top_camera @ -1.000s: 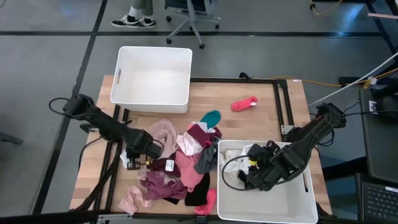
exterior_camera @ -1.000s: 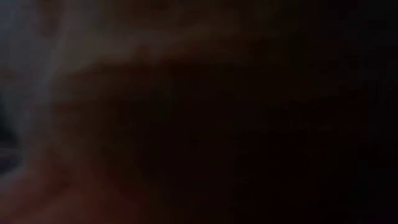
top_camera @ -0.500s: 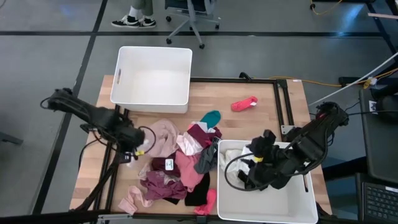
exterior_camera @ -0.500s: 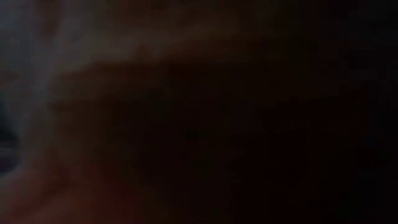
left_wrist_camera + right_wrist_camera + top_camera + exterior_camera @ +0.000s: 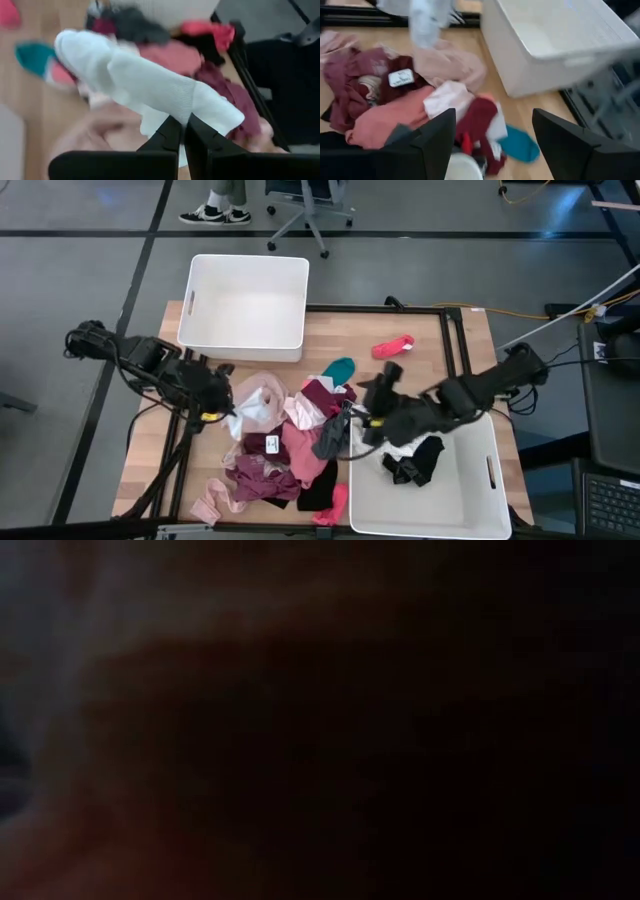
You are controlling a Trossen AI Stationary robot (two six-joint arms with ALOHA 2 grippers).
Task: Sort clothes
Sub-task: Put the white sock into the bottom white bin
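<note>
High view: left gripper (image 5: pixel 222 402) reaches in from the desk's left edge, fingers clenched on a white sock (image 5: pixel 150 90); right gripper (image 5: pixel 352 423) stretches over the clothes pile (image 5: pixel 285 445), fingers spread.

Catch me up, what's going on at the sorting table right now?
Two arms are sorting a heap of clothes on the table. The left end effector is shut on a white sock, lifted over the heap's left edge. The right end effector is open and empty, reaching from the near bin, which holds black and white items, toward the heap. The far bin looks empty. A red sock lies apart, and a teal sock lies at the heap's far edge.
</note>
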